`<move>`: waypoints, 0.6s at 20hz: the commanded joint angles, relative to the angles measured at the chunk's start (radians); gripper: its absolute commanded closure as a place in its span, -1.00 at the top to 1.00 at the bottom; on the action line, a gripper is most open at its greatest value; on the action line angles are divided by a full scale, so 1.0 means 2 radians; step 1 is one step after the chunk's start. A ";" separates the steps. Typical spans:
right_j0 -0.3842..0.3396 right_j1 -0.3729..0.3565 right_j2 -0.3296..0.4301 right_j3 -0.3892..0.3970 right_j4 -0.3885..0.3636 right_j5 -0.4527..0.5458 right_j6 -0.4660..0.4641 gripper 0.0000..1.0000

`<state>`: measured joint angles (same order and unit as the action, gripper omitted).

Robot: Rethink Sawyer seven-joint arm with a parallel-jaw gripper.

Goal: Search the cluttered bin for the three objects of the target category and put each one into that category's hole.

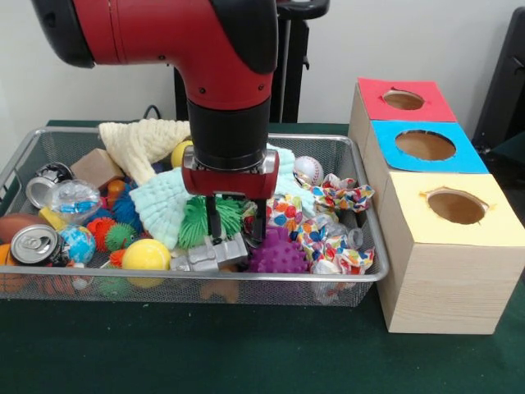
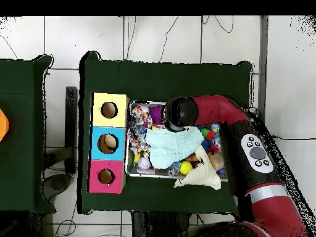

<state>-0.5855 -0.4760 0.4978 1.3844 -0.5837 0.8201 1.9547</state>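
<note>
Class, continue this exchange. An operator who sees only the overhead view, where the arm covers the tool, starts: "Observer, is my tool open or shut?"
Observer: Open. In the front view the tool hangs low in the bin with its fingers apart.
Operator: What is under it?
Observer: A grey toy, just below the fingertips. I cannot tell whether they touch it.
Operator: What sits beside that toy?
Observer: A purple ball with spikes, right of it in the front view.
</note>
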 commanded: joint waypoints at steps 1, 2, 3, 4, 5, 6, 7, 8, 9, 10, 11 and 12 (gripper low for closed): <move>-0.008 0.044 0.003 0.008 -0.039 -0.032 -0.090 1.00; -0.009 0.048 0.004 0.005 -0.040 -0.033 -0.092 1.00; -0.009 0.050 0.005 0.003 -0.041 -0.033 -0.092 1.00; -0.010 0.051 0.006 0.001 -0.042 -0.032 -0.094 1.00; -0.011 0.051 0.006 0.001 -0.042 -0.032 -0.094 1.00; -0.011 0.051 0.007 0.000 -0.043 -0.031 -0.094 1.00; -0.011 0.052 0.008 -0.001 -0.043 -0.030 -0.094 1.00; -0.012 0.055 0.008 -0.004 -0.044 -0.031 -0.095 1.00; -0.012 0.055 0.009 -0.004 -0.044 -0.031 -0.094 1.00; -0.011 0.058 0.009 -0.007 -0.044 -0.032 -0.094 1.00; -0.011 0.059 0.009 -0.008 -0.045 -0.032 -0.095 1.00; -0.011 0.062 0.009 -0.011 -0.045 -0.033 -0.096 1.00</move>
<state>-0.5858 -0.4324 0.4979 1.3834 -0.6143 0.8027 1.9547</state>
